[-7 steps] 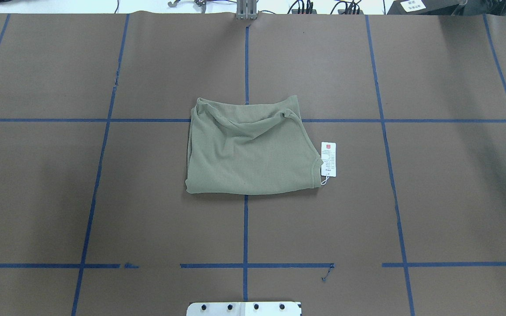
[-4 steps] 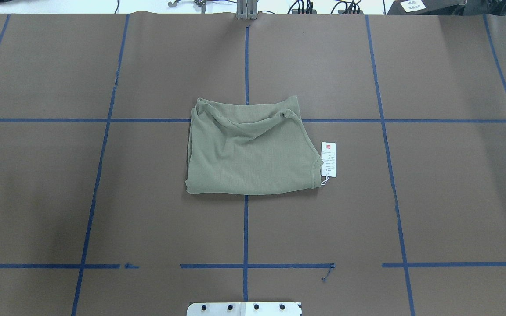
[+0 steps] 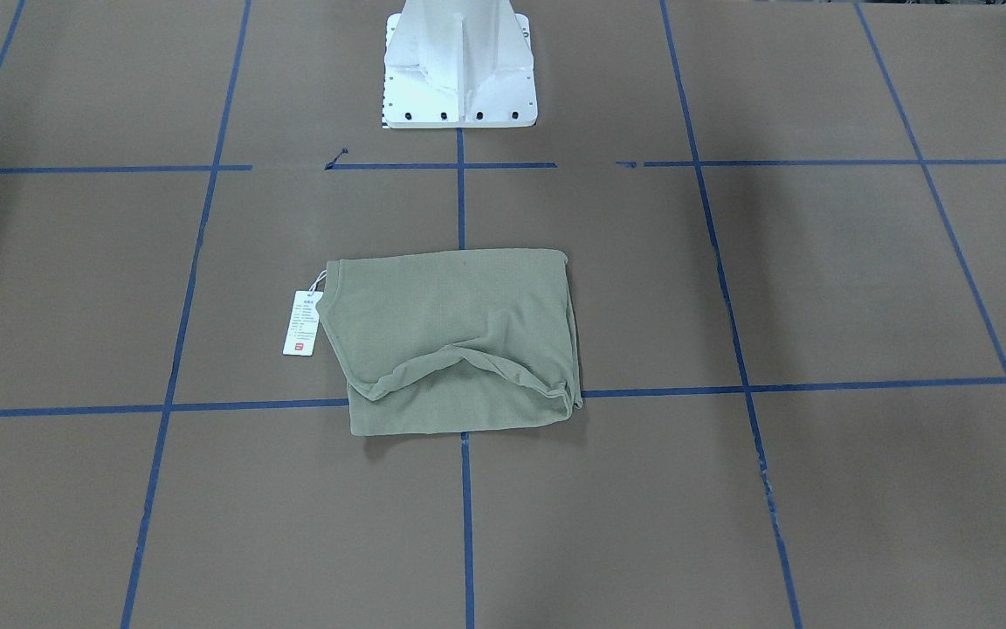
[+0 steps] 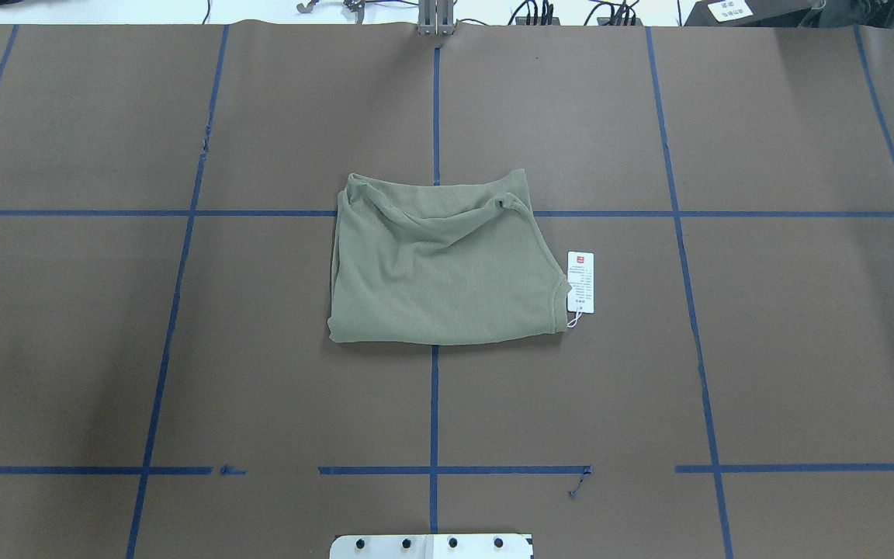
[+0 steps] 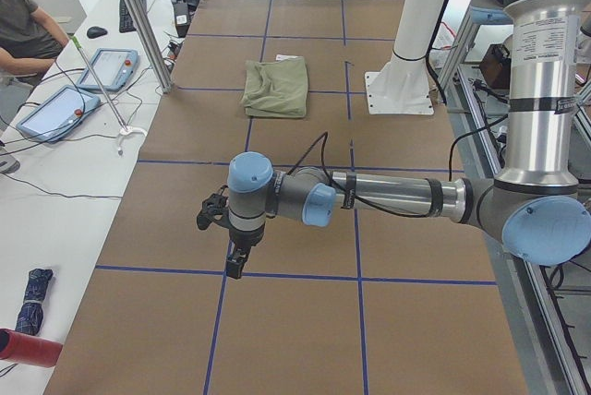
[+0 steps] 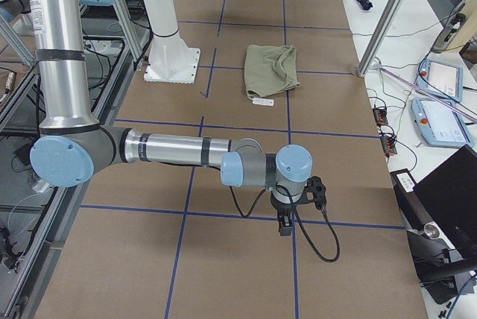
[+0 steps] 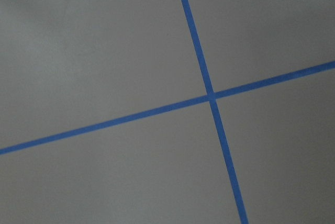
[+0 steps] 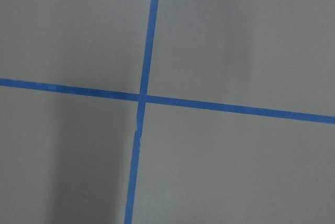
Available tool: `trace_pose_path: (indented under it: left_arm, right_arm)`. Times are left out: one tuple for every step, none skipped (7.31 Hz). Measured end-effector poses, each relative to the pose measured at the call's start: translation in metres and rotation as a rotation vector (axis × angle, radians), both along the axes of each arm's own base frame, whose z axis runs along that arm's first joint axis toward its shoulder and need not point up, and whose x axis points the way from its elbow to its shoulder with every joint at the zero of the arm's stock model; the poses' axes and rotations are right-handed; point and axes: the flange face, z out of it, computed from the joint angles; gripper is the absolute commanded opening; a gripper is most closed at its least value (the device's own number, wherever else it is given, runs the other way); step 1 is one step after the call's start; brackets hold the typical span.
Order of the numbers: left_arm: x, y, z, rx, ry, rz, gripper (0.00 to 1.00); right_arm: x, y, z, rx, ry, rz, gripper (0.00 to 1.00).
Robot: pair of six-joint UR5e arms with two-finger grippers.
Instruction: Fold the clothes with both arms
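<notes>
The sage-green shirt [image 4: 439,272] lies folded into a rough rectangle at the table's middle, with loose wrinkles along its far edge. It also shows in the front view [image 3: 455,341]. Its white hang tag [image 4: 580,281] lies on the table at its right side. Neither arm is in the overhead or front view. In the exterior left view my left gripper [image 5: 235,261] hangs over a tape crossing, far from the shirt [image 5: 277,88]. In the exterior right view my right gripper [image 6: 284,226] hangs likewise, far from the shirt [image 6: 272,69]. I cannot tell whether either is open or shut.
The white bolted pedestal [image 3: 459,61] stands at the robot's side of the brown table with blue tape lines [image 4: 434,404]. Metal posts [image 5: 138,17], tablets [image 5: 55,111], a seated person [image 5: 23,30] and a red cylinder [image 5: 28,349] are along the operators' side.
</notes>
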Motion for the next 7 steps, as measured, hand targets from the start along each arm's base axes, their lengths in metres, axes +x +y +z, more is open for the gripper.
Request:
trace_pose_path:
  left_arm:
    - [0.002,0.005,0.002,-0.048,0.037,0.007,1.00]
    - [0.003,0.010,0.005,-0.069,0.055,0.011,1.00]
    - [0.003,0.015,0.010,-0.068,0.060,0.027,1.00]
    - [0.001,0.018,0.013,-0.053,0.059,0.052,1.00]
    - [0.000,0.019,0.015,-0.042,0.057,0.065,1.00]
    - [-0.001,0.020,0.015,-0.037,0.056,0.069,1.00]
    - [-0.002,0.020,0.015,-0.037,0.056,0.069,1.00]
  right_arm:
    - [-0.001,0.006,-0.005,-0.024,-0.015,0.036,1.00]
    - [-0.002,0.011,-0.012,-0.049,-0.032,0.076,1.00]
    - [-0.004,0.020,-0.012,-0.074,-0.062,0.096,1.00]
    - [-0.006,0.031,-0.007,-0.095,-0.093,0.103,1.00]
    - [-0.008,0.040,-0.002,-0.108,-0.109,0.106,1.00]
    - [-0.009,0.043,-0.002,-0.114,-0.113,0.109,1.00]
    - [-0.011,0.042,-0.006,-0.109,-0.106,0.111,1.00]
